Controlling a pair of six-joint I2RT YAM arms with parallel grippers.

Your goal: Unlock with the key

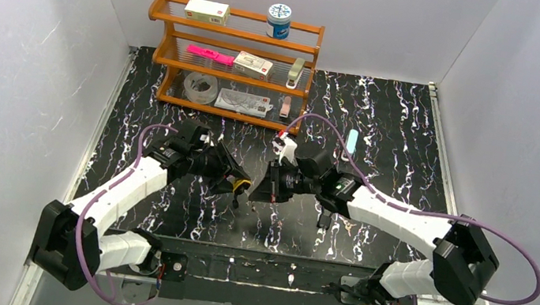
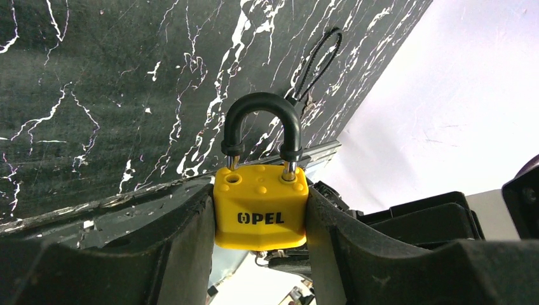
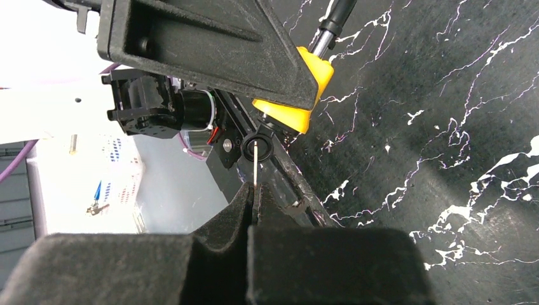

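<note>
A yellow padlock point(image 2: 260, 206) marked OPEL, with a black shackle point(image 2: 262, 124), is clamped by its sides between my left gripper's point(image 2: 260, 219) fingers and held above the table. The shackle's left leg seems to end just above an open hole in the body. In the top view the left gripper point(image 1: 237, 184) and right gripper point(image 1: 263, 187) meet at the middle of the table. My right gripper point(image 3: 254, 189) is shut on the key point(image 3: 255, 166), a thin strip seen edge-on. It ends in open air, short of the padlock.
A wooden shelf rack point(image 1: 232, 59) with boxes, a tin and tape stands at the back left. A light blue stick point(image 1: 352, 140) lies on the black marbled table point(image 1: 396, 138) behind the right arm. A black cord loop point(image 2: 318, 60) lies on the table beyond the padlock.
</note>
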